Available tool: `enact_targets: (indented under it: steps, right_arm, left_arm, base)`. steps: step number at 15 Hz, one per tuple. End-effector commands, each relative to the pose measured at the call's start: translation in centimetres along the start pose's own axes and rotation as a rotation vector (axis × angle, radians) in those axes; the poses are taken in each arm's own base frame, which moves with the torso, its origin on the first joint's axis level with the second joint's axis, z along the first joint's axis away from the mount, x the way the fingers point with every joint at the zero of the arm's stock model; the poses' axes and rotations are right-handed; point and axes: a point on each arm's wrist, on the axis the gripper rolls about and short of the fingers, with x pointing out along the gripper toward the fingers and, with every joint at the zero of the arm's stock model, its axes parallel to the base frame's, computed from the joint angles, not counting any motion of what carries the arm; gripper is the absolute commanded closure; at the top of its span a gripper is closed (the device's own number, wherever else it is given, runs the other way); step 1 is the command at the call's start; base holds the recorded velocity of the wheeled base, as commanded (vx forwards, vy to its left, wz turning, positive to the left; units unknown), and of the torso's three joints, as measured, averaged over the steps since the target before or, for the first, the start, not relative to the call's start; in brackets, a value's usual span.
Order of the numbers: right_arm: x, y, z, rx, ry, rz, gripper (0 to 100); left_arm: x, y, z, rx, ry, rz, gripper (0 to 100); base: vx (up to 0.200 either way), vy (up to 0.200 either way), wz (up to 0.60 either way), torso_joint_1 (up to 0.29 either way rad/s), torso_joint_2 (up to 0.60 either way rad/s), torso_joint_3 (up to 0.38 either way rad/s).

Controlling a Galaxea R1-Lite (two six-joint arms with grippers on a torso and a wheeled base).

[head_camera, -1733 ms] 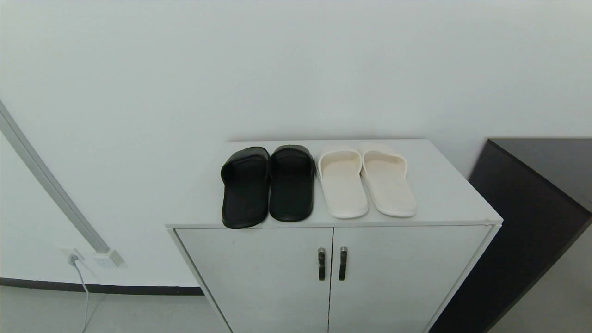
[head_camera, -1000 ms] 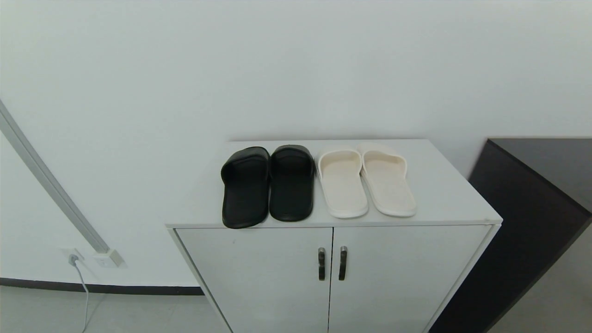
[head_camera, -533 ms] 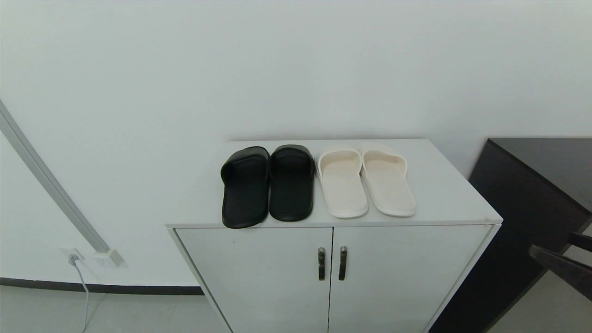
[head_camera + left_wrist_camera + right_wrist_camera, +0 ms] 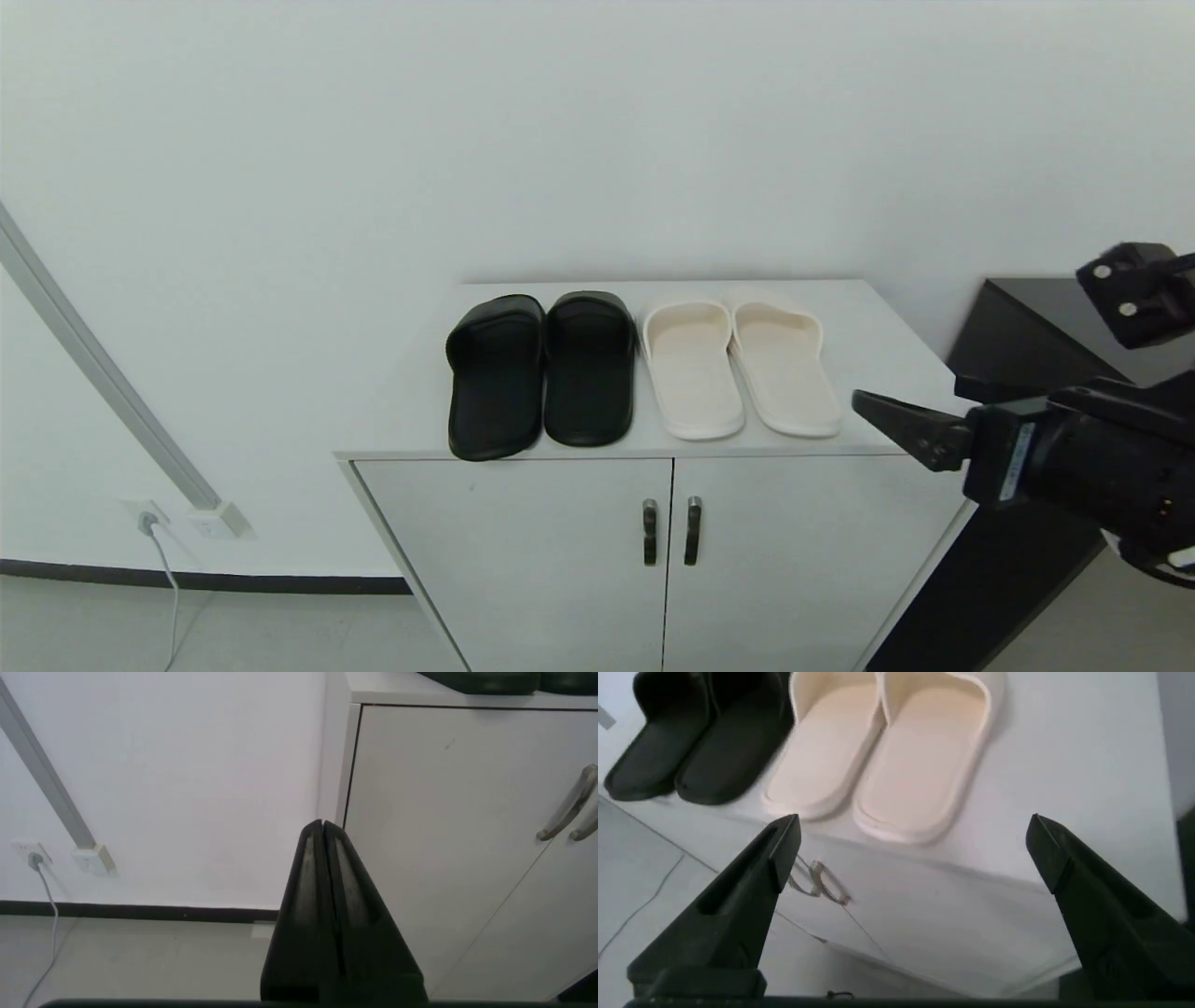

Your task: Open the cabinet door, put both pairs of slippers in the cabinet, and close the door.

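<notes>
R gripper (image 4: pixel 913 821) has swung up from the lower right to the cabinet's (image 4: pixel 896 378) top corner; slippers haven't shifted.
Its fingers are spread wide, holding nothing. L gripper (image 4: pixel 320 835) is pinched together, low beside the left door (image 4: pixel 523 560). Both doors are still closed, with the black pair (image 4: pixel 541 373) and white pair (image 4: pixel 738 369) on top. Watch two things: jaws that wide could hook both handles (image 4: pixel 668 532), since they're v. close together. A hard tug may also shake off the black heel at the front edge.
</notes>
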Motion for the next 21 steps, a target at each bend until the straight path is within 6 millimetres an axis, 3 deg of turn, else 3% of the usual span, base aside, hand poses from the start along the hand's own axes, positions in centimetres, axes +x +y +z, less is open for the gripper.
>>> enact_targets:
  steps: [1, 7, 12, 21]
  right_arm:
    - [3.1, 2.6, -0.1, -0.020, 0.029, -0.031, 0]
    - [10.2, 6.8, -0.7, -0.049, 0.033, -0.157, 0]
    - [16.6, 7.8, -1.6, -0.045, 0.032, -0.207, 0]
    - [21.4, 6.3, -0.1, -0.020, -0.031, -0.267, 0]
  left_arm:
    - [0.0, 0.0, 0.0, 0.000, -0.001, 0.001, 100]
    - [0.0, 0.0, 0.0, 0.000, -0.001, 0.001, 100]
    - [0.0, 0.0, 0.0, -0.002, -0.001, 0.001, 100]
    - [0.0, 0.0, 0.0, -0.003, -0.001, 0.001, 100]
  base:
    - [0.000, 0.000, 0.00, 0.000, 0.00, 0.000]
    - [0.000, 0.000, 0.00, 0.000, 0.00, 0.000]
    - [0.000, 0.000, 0.00, 0.000, 0.00, 0.000]
    - [0.000, 0.000, 0.00, 0.000, 0.00, 0.000]
